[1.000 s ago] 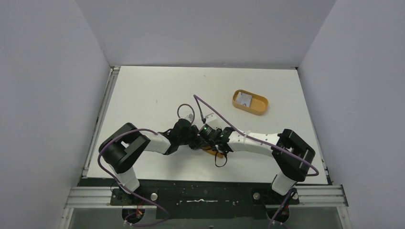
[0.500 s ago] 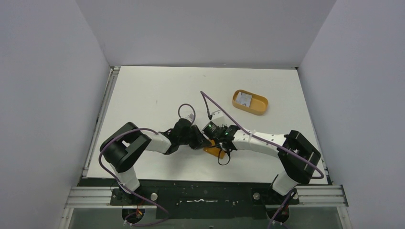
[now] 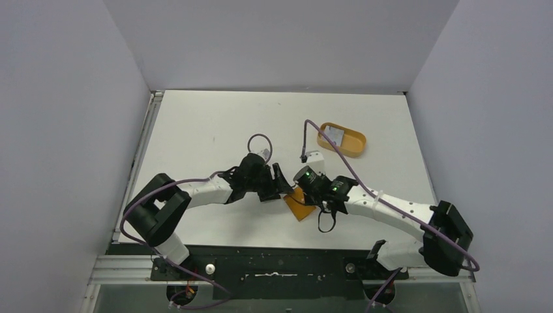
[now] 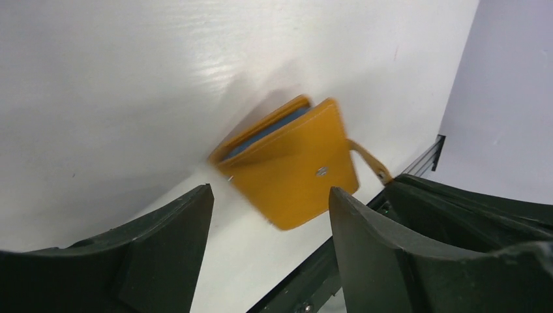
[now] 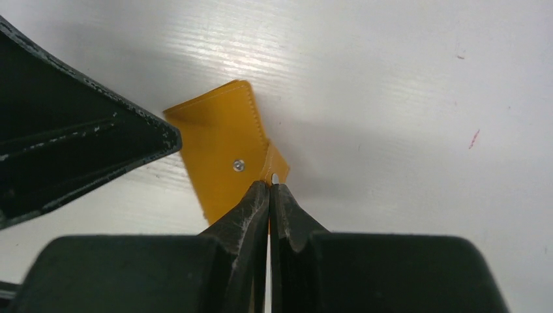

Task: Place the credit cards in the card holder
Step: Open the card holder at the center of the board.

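Left pincer [image 4: 269, 195]: fingers [image 4: 163, 248] stand well apart and grip nothing. The card holder [image 4: 287, 169] lies just beyond their tips, in line with the gap. In the wrist view it touches neither finger.

Card holder: orange-tan and folded nearly flat. A sliver of grey-blue lining shows along the edge turned away from the right pincer. A metal stud sits on the outer face. The picture is a little blurred, but the holder has at least one side raised off the table.

Right pincer [image 5: 269, 186]: fingers pressed together, clamped on the holder's snap tab [image 5: 277, 164]. The holder's body reaches out ahead of the tips and to their left. One dark finger of the left pincer sits close on the far side of the holder from the tab.

From above, the two pincers face each other, tips near, with the holder just below and between them.

Credit card [image 3: 334, 135]: one pale card lies inside the orange oval tray [image 3: 355, 149], well apart from both pincers and beyond the right one, toward the table's far right.
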`<state>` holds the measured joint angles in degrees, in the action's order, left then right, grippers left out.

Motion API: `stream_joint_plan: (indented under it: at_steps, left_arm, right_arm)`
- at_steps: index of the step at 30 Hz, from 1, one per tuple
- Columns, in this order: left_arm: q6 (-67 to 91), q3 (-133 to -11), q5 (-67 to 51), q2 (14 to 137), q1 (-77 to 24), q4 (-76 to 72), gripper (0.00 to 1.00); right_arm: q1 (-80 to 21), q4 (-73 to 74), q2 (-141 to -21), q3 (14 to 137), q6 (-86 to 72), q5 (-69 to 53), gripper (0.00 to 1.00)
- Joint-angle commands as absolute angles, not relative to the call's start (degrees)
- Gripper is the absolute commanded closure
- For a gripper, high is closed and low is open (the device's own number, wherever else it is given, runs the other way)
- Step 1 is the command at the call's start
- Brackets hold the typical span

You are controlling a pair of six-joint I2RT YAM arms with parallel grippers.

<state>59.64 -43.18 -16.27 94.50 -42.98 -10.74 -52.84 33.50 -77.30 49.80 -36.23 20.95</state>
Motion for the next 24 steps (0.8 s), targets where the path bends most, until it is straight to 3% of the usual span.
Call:
stream_joint_plan:
  at_steps: [1,11,24]
  left_arm:
    - [56.36,-45.16,-14.79,90.49,-43.51,-2.69,0.36]
    - [56.01,-43.16,-12.37,85.59,-45.44,-1.94,0.29]
    - [60.17,-39.93,-10.32,83.39,-45.80,-8.00,0.27]
  right_arm:
    - [-52.41,33.06,-70.18,46.59,-40.21,18.10,1.00]
    - [-52.47,22.64,-59.29,39.63,-45.72,9.59,1.00]
    - [-52.56,17.92,-58.37,40.51,-43.80,4.78,1.00]
